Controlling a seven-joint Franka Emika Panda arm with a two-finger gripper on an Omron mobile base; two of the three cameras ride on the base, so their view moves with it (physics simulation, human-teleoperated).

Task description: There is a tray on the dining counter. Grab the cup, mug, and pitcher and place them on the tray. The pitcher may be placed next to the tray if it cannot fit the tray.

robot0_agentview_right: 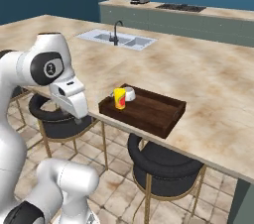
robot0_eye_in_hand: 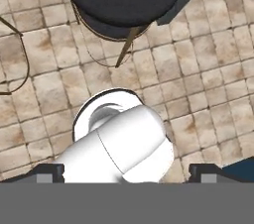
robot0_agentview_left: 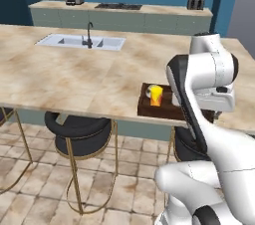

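On the tray (robot0_agentview_right: 154, 111): cup (robot0_agentview_right: 119, 98), mug (robot0_agentview_right: 129, 93).

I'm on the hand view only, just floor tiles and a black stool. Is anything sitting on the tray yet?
Observer: Yes, the yellow cup stands on the tray, at the end toward the sink.
Operator: And the mug?
Observer: The white mug is on the tray too, right beside the cup.
Operator: Where does the tray sit?
Observer: At the near edge of the dining counter, above a black stool.
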